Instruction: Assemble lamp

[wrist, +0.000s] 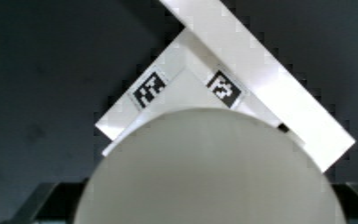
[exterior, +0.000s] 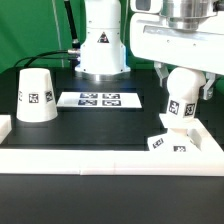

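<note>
My gripper [exterior: 185, 76] is shut on the white lamp bulb [exterior: 181, 102] and holds it just above the blocky lamp base [exterior: 169, 143] at the exterior view's right. I cannot tell whether bulb and base touch. In the wrist view the rounded bulb [wrist: 202, 160] fills the foreground between the dark fingers [wrist: 48, 203] of my gripper [wrist: 197, 208]. The base [wrist: 190, 88] with two square tags shows beyond it. The white cone shade [exterior: 37, 95] stands alone at the exterior view's left.
The marker board [exterior: 98, 99] lies on the black table in front of the robot's pedestal [exterior: 103, 45]. A low white wall [exterior: 100, 160] runs along the front edge and up the right side, with the base against its corner.
</note>
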`<action>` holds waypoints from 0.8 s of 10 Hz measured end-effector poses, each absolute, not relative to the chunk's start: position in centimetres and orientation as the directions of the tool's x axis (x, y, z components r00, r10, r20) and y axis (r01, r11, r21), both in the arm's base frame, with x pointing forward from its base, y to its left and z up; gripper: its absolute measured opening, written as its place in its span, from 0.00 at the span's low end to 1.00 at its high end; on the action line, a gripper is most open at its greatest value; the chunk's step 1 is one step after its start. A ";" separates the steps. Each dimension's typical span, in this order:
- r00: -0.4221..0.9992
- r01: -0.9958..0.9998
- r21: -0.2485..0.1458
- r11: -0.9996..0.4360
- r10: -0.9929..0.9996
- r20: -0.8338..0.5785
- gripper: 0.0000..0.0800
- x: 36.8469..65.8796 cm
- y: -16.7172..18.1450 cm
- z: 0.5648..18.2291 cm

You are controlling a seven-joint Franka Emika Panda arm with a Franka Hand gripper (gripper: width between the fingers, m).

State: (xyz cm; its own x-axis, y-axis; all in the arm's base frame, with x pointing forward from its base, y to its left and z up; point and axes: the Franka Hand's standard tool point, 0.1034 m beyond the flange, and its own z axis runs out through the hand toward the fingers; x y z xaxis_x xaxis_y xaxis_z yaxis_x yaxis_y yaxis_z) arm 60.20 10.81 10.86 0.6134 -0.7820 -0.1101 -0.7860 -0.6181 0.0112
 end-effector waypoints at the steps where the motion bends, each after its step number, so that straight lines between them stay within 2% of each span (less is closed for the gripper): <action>1: 0.611 -0.788 0.010 -0.616 -0.784 -0.111 0.73 60.2 10.9 10.9; 2: 0.665 -0.742 0.005 -0.670 -0.738 -0.114 0.76 60.2 10.7 10.8; 3: 0.727 -0.681 0.000 -0.732 -0.676 -0.120 0.85 60.2 10.5 10.9; 8: 0.949 -0.302 -0.042 -0.952 -0.296 -0.106 0.87 60.1 10.6 10.8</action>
